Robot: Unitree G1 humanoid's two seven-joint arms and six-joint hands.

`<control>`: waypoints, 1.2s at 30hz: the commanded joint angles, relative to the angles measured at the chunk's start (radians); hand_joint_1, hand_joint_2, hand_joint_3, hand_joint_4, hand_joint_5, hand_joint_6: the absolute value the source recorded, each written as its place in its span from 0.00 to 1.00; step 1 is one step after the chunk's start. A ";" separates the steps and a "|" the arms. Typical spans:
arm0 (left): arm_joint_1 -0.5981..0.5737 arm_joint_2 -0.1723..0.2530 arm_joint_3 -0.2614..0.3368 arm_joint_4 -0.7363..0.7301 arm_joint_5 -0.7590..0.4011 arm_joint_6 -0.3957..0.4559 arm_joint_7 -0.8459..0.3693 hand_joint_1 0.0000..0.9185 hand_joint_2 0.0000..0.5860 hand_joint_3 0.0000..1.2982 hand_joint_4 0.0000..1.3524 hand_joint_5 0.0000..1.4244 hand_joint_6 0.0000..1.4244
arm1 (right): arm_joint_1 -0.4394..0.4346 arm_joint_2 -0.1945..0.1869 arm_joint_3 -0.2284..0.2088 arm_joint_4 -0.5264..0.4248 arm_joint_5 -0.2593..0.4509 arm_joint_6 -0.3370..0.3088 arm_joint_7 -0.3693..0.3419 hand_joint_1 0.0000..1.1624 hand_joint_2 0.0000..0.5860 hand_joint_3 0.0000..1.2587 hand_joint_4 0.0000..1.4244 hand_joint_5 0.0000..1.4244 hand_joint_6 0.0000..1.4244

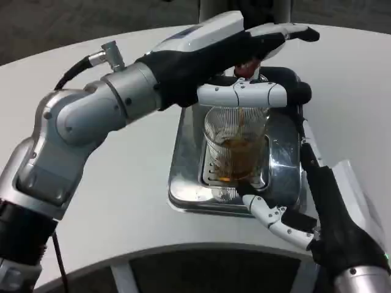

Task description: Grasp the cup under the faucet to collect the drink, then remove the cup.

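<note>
Head view puts the right hand (305, 201) at the lower right of the frame, its fingers spread around the glass cup (235, 146): one white finger curls at the cup's base at the front, a dark one runs up the far side. Whether it is gripping the cup, and how firmly the fingers bear on the glass if so, cannot be told. The left hand (244, 58) reaches in from the upper left to the top centre, resting on the faucet lever (247, 68), apparently pressing it rather than clasping it; whether its fingers close around anything is hidden.

The cup stands at the frame's centre on the shiny metal drip tray (183, 183), under the faucet, with a brown stream (242, 122) falling into it and brown drink pooled in its lower part.

Risks from here: if the right hand draws the cup away while the lever is pressed, the stream will splash onto the tray. A loose hold on smooth ribbed glass could let the cup tilt or slip. Holding the lever too long would overfill it.
</note>
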 commanded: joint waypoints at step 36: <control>0.031 0.051 0.008 -0.017 -0.003 0.042 -0.063 0.00 0.14 0.10 0.00 0.00 0.07 | -0.193 0.065 0.102 0.284 0.161 0.026 -0.312 0.59 0.45 0.00 0.00 0.03 0.07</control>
